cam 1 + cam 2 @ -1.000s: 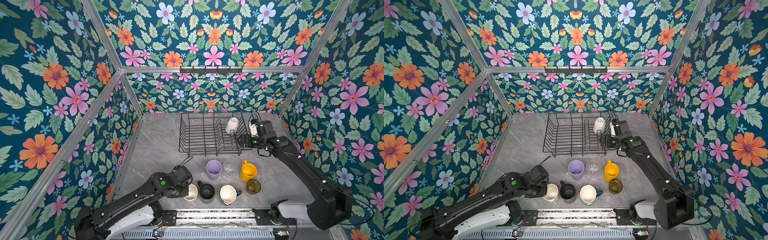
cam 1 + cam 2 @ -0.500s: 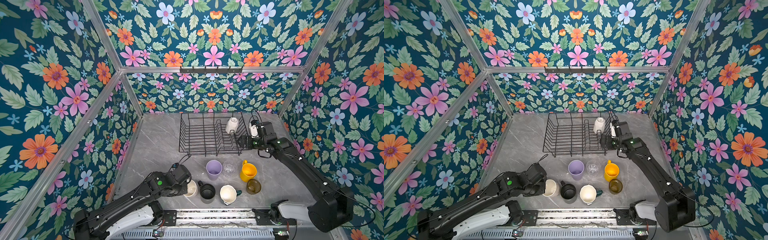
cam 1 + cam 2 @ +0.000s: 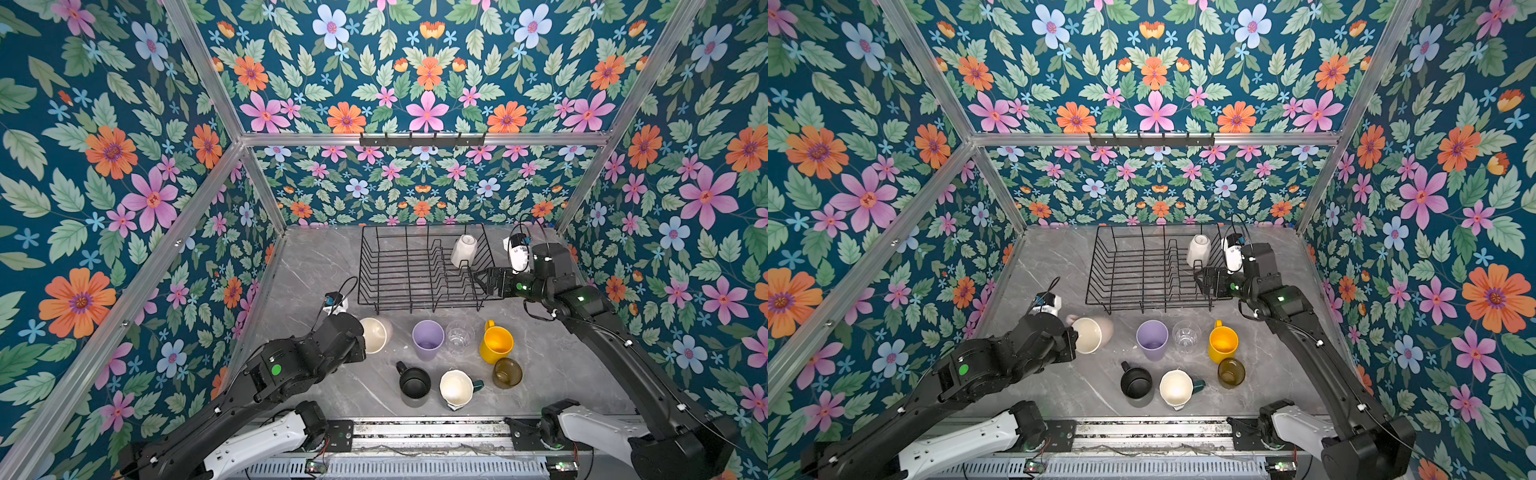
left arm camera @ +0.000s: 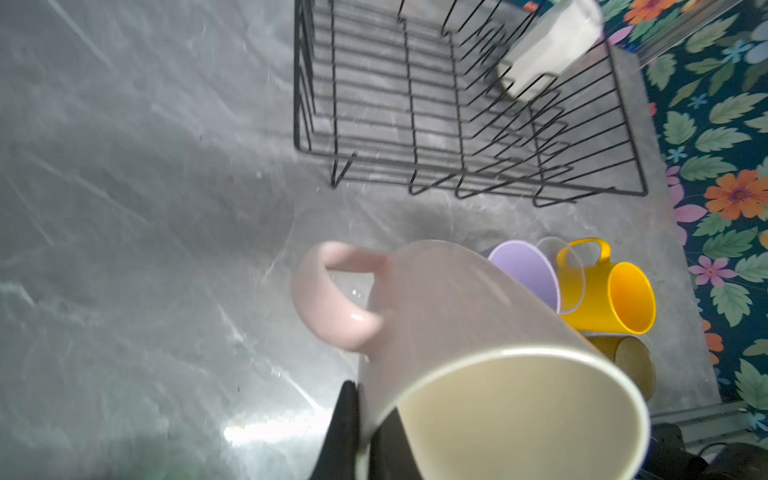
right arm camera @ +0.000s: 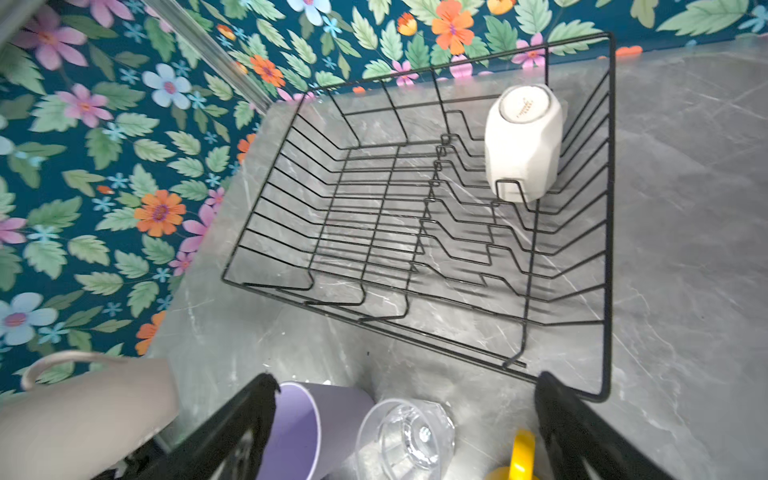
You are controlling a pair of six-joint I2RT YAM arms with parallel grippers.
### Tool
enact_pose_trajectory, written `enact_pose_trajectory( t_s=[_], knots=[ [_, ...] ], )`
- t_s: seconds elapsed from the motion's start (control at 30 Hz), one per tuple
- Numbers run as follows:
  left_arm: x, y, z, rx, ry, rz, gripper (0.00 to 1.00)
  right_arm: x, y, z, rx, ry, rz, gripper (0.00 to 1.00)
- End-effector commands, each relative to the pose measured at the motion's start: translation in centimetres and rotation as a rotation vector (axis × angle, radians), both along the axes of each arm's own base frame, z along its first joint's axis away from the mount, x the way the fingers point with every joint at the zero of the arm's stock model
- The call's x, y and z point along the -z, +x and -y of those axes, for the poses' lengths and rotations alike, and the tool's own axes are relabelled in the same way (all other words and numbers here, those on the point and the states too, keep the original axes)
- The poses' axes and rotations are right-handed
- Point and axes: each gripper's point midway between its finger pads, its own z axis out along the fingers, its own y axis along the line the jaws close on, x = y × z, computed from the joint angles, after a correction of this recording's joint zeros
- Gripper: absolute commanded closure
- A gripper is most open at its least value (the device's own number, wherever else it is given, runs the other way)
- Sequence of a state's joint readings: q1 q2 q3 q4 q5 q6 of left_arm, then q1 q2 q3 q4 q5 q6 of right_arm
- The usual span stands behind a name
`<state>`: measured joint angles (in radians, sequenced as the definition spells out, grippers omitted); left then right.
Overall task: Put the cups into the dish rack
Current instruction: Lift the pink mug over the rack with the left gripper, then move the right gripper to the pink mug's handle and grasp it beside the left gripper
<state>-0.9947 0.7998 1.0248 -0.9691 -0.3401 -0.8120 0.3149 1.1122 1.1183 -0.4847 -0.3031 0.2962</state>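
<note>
You've got the left jaws pinching the pink mug [image 3: 376,336] by its rim, right jaws spread wide beside the rack [image 3: 407,270].

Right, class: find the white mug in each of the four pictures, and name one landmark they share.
Top view: white mug, base up, in the dish rack's far right corner.
Top view: same corner.
Left wrist: blurred, in the rack, beyond the pale pink mug.
Right wrist: base showing, against the rack's side wires.
Shared landmark: the black wire dish rack.
</note>
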Motion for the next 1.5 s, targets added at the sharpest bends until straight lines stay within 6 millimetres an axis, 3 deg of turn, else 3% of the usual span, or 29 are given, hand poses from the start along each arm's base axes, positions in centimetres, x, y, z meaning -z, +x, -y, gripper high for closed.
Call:
enact_pose_trajectory(
  t_s=[0.0, 0.2, 0.37, 0.5, 0.57, 0.97, 1.47],
  knots=[
    [-4.7, 3.9, 2.7, 0.092, 0.057, 0.298, 1.0, -1.5, -0.1, -1.6, -0.072, 0.077, 0.019, 0.04],
    [-8.1, 6.7, 6.4, 0.248, 0.105, 0.638, 1.0, -3.3, -1.0, -4.4, -0.232, 0.199, 0.026, 0.04],
    [-9.9, 10.0, 4.7, 0.357, -0.079, 0.704, 1.0, -5.2, -2.0, -6.2, -0.343, 0.336, 0.034, 0.04],
    [-8.7, 11.2, 5.2, 0.507, -0.207, 0.677, 1.0, -5.7, -2.6, -6.9, -0.386, 0.393, 0.016, 0.04],
    [-8.0, 11.1, 6.1, 0.586, -0.25, 0.65, 1.0, -5.9, -2.8, -7.0, -0.403, 0.403, 0.019, 0.04],
    [-9.4, 7.5, 7.7, 0.879, -0.482, 0.655, 1.0, -6.2, -3.2, -7.8, -0.445, 0.486, -0.02, 0.04],
    [-9.8, 6.4, 8.1, 0.944, -0.565, 0.613, 1.0, -7.4, -5.5, -11.0, -0.607, 0.498, 0.003, 0.05]
  ],
)
